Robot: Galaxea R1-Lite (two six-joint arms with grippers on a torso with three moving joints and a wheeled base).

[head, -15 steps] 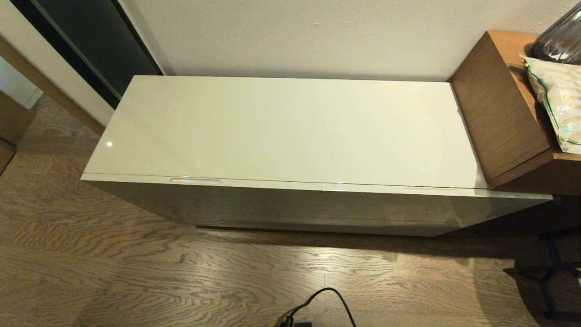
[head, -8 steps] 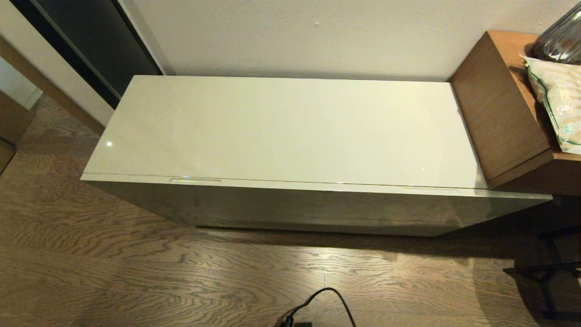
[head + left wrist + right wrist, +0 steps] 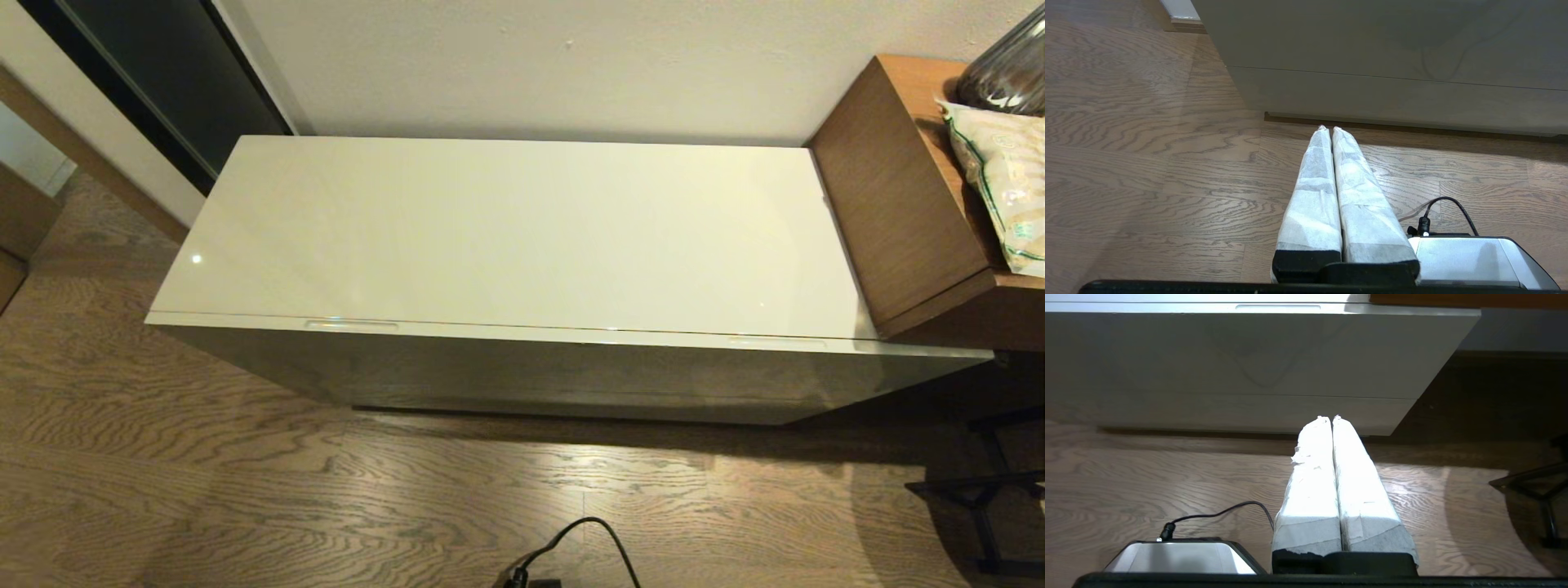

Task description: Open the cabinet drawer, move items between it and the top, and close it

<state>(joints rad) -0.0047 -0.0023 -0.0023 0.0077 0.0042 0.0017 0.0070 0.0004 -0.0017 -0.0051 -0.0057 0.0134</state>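
Observation:
The low cabinet stands against the wall with its glossy cream top (image 3: 506, 229) bare. The wide drawer (image 3: 563, 367) below it is closed; one slim handle (image 3: 351, 325) sits near its left end and another handle (image 3: 775, 340) near its right end. No tissue pack shows in any view. Neither arm appears in the head view. My left gripper (image 3: 1329, 128) hangs low over the floor before the cabinet's left part, shut and empty. My right gripper (image 3: 1329, 417) hangs low before the cabinet's right end, shut and empty, below the right handle (image 3: 1278, 306).
A taller brown wooden unit (image 3: 898, 188) adjoins the cabinet on the right and carries a printed bag (image 3: 1000, 175) and a dark glass vessel (image 3: 1008, 69). A black cable (image 3: 588, 543) lies on the wood floor in front. A dark metal stand (image 3: 984, 498) is at the right.

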